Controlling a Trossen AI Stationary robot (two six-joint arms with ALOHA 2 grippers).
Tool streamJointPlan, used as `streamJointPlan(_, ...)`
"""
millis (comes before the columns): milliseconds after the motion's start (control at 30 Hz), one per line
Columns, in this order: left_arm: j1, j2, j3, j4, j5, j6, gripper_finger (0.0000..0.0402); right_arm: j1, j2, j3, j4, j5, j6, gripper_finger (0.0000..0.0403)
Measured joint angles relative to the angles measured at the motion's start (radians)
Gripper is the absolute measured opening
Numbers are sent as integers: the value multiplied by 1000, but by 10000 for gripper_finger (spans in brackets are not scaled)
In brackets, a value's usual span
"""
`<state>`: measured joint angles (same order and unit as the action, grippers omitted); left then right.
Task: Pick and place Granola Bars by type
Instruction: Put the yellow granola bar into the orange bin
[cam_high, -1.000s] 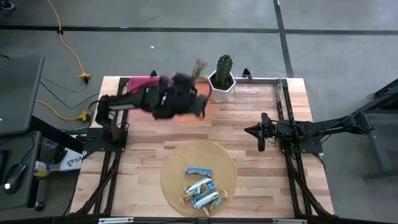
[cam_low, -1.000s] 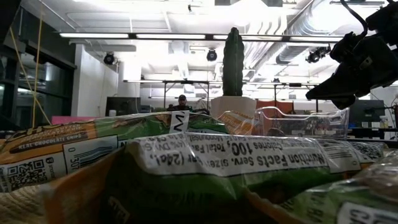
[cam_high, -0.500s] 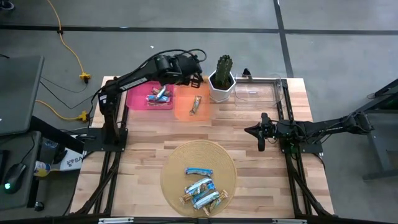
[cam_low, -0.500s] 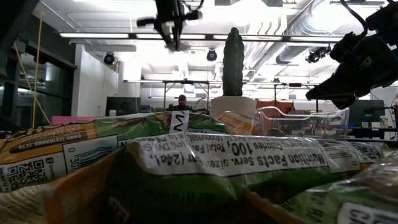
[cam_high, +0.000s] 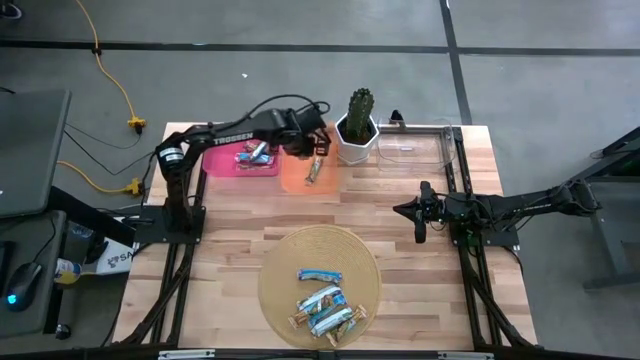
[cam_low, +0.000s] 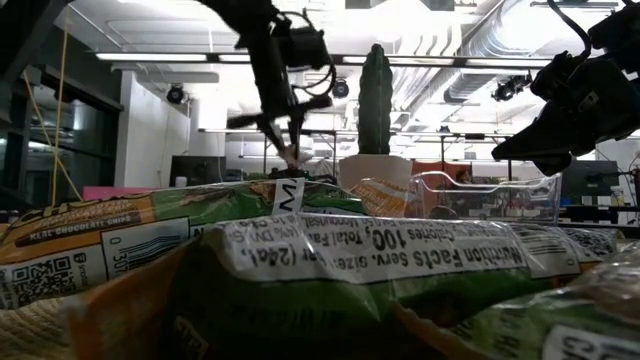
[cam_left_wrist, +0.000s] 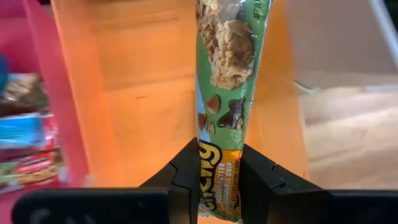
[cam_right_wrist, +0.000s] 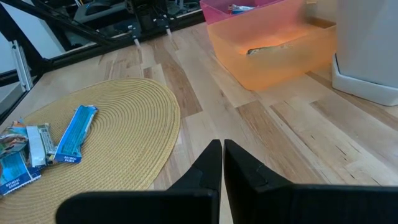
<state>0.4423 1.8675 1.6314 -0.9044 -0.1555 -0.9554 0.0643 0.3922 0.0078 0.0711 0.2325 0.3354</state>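
Looked like a robotics lab: grey concrete floor (cam_high: 300, 80), yellow cable (cam_high: 115, 90), exposed ceiling ducts (cam_low: 470, 60), strip lights (cam_low: 200, 57), monitors behind.

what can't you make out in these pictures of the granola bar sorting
- Low view: wrapped bars against the lens hide the table.
- Left wrist view: the green bar's top end is cut off by the edge.
- High view: bars in the pink bin are too small to tell types.

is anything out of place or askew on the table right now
Nothing looks spilled or damaged. The left claw holds a green bar over the orange bin, the pink bin holds bars, more lie loosely heaped on the round mat, and the right claw waits shut.
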Motion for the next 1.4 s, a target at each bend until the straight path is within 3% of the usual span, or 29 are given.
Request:
streamJointPlan(333, 5, 0, -148, 101, 12, -71, 72, 0, 0, 0, 0, 0, 0, 0)
streamJointPlan(967, 10, 96, -187, 193, 20, -121, 72, 0, 0, 0, 0, 0, -1, 0)
streamJointPlan(1267, 10, 121, -187, 202, 56, -37, 74, 0, 0, 0, 0, 0, -1, 0)
streamJointPlan(1400, 18, 118, -187, 199, 86, 22, 101, 0, 0, 0, 0, 0, -1, 0)
